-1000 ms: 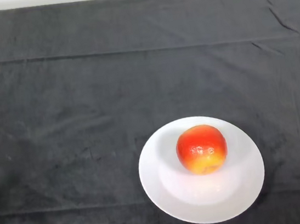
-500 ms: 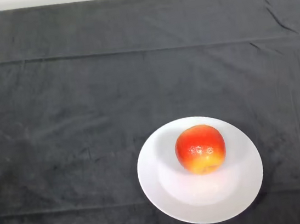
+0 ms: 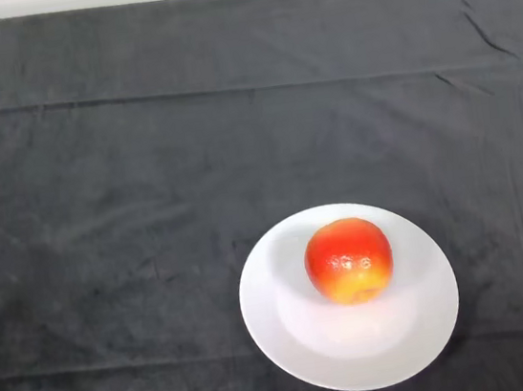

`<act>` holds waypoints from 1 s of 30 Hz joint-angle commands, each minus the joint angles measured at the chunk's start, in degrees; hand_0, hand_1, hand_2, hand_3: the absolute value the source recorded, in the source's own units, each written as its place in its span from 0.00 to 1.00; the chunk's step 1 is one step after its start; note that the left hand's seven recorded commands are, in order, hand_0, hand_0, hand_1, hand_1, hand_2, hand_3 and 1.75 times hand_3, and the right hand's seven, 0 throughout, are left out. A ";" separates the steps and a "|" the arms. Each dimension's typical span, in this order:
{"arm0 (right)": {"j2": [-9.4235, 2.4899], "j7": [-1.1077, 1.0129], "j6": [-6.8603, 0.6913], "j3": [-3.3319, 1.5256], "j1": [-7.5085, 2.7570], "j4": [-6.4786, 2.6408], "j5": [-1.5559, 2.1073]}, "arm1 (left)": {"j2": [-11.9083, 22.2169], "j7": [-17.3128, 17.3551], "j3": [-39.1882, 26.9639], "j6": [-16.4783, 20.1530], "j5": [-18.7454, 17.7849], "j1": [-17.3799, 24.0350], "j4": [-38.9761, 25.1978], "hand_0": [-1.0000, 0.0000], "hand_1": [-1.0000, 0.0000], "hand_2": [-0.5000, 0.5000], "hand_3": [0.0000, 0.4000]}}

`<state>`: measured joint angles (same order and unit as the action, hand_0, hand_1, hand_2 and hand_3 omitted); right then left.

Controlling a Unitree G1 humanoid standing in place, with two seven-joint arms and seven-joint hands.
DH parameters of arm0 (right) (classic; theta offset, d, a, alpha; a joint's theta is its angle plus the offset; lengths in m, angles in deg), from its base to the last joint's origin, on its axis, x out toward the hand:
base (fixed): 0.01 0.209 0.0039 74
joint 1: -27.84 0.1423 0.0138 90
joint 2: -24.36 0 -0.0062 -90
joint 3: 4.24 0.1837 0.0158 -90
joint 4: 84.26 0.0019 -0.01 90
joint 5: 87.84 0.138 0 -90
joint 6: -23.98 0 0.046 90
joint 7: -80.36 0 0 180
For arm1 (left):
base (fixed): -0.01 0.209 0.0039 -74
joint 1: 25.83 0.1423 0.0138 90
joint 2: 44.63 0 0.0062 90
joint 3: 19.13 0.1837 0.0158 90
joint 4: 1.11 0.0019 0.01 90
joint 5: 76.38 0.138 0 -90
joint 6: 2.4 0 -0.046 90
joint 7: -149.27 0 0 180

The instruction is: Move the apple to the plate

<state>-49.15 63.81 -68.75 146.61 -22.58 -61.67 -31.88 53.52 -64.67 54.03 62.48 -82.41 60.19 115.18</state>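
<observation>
Apple (image 3: 348, 260) sits on plate (image 3: 305, 344), near its middle. Plate lies near cloth's (image 3: 143, 172) near edge, right of centre. Apple's underside hidden; nothing cut off.

The apple (image 3: 348, 260) on the plate has a smooth, glossy skin, red over most of it and yellow at the near lower side, with small bright glints on the front. The plate (image 3: 300, 340) under it is white and smooth, with a soft sheen, like glazed ceramic or plastic; which one cannot be told. The dark cloth (image 3: 128, 203) around the plate is matt grey fabric with a nap, creased in long folds beyond the plate.
</observation>
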 commanded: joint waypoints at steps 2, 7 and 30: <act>1.33 0.04 0.48 -0.04 0.85 0.08 1.15 | -0.01 0.04 -2.42 -1.65 -0.01 -2.50 3.16 1.00 1.00 0.50 0.00; 1.33 0.03 0.49 -0.04 0.85 0.06 1.15 | -0.02 0.15 -2.41 -1.76 0.02 -2.63 3.48 1.00 1.00 0.50 0.00; 1.35 0.00 0.50 -0.05 0.86 0.02 1.15 | -0.19 0.43 -2.15 -1.22 0.04 -2.64 2.96 1.00 1.00 0.50 0.00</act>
<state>-49.15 63.81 -68.75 146.61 -22.58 -61.68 -31.88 53.51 -64.30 54.02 62.01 -82.37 60.10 116.33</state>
